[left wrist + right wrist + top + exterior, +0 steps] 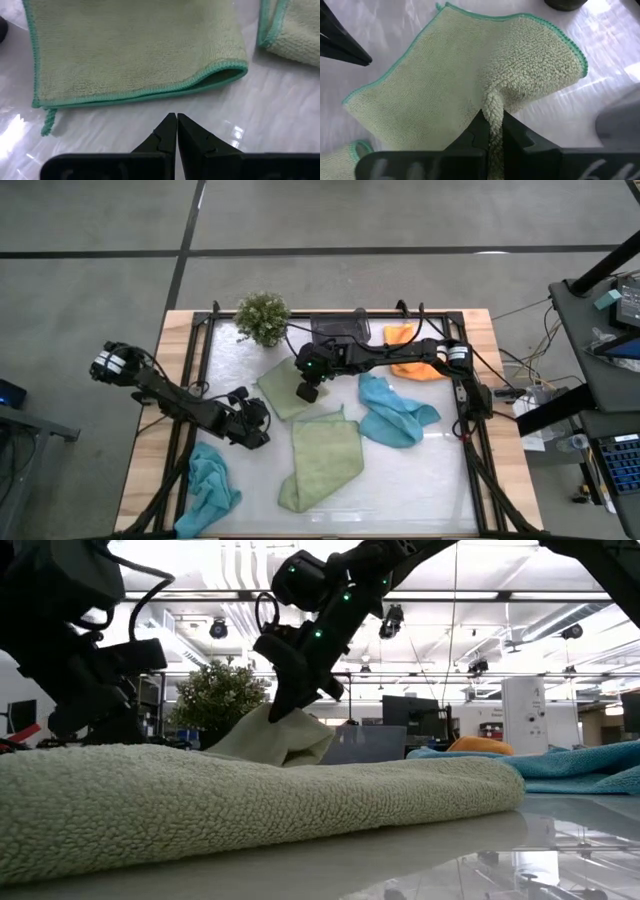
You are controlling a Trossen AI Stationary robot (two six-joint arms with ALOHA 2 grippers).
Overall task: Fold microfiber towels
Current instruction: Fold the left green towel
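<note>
On your white glossy table top you have five soft square microfibre towels. The first light green towel lies near the table's middle, toward the back; your right gripper has its two dark fingers pinched shut on a raised fold of it, and the low view shows that fold lifted off the surface while the rest of the cloth trails down to the table. The second light green towel lies folded over and flat just in front of the first, toward the front edge. Your left gripper hangs just beside that second towel's left edge, its jaws closed tip to tip on nothing, with the first towel's teal-stitched hem lying right ahead of the fingertips in the left wrist view. One crumpled teal-blue towel sits right of centre; the other teal-blue towel lies bunched at the front left corner. The orange towel rests at the back right, partly under the right arm. Also on the table: a small grey rectangular bin at the back centre and a little green potted plant to its left.
</note>
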